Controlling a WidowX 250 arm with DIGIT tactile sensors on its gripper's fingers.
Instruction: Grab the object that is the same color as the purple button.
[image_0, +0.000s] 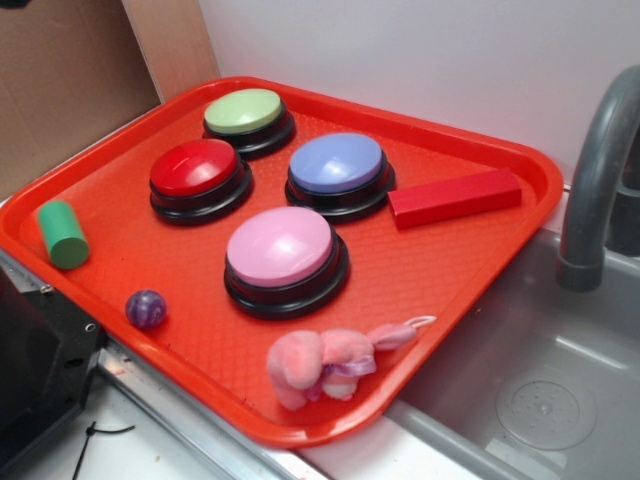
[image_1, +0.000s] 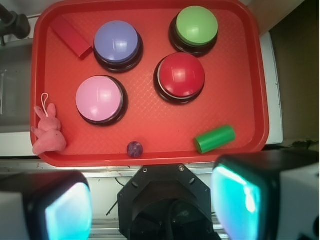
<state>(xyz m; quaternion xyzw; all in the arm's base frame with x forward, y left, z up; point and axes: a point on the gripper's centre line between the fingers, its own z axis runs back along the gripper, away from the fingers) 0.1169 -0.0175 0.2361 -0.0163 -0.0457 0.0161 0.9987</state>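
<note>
A small dark purple ball (image_0: 146, 309) with lighter mottling lies on the red tray (image_0: 130, 170) near its front left edge; it also shows in the wrist view (image_1: 135, 148) by the tray's near rim. The purple button (image_0: 337, 165) sits mid-tray, seen from above in the wrist view (image_1: 116, 42). My gripper (image_1: 155, 205) hangs high above the tray's near edge. Its jaws stand wide apart with nothing between them. The fingers (image_1: 65, 210) fill the wrist view's bottom corners. The gripper itself is out of the exterior view.
The tray also holds a green button (image_0: 245, 112), a red button (image_0: 195, 169), a pink button (image_0: 281, 248), a green cylinder (image_0: 63, 235), a red block (image_0: 455, 197) and a pink plush toy (image_0: 325, 361). A sink (image_0: 540, 390) with a grey faucet (image_0: 595, 180) lies right.
</note>
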